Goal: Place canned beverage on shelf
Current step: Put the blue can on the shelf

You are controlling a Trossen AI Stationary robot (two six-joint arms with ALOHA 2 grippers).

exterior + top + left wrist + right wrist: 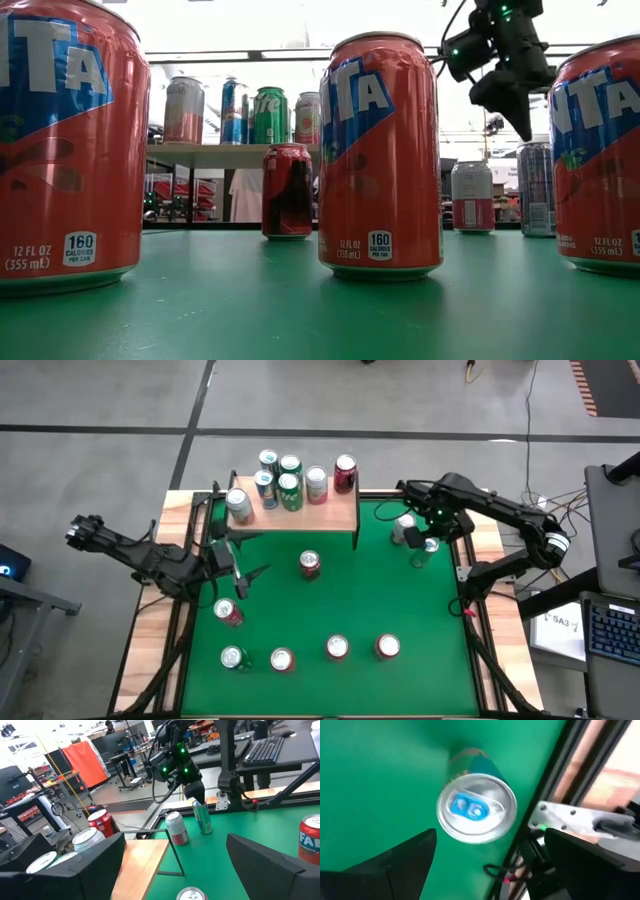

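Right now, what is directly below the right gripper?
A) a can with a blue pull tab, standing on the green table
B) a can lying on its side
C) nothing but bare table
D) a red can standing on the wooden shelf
A: the right wrist view looks down between the open right gripper fingers onto the upright can with a blue tab, standing on the green table.

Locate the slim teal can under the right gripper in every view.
High: teal can near the table's right edge.
Low: far right background.
Left wrist: upright, centre.
Right wrist: seen top-down, centre.
Shared landmark: the right gripper above it.
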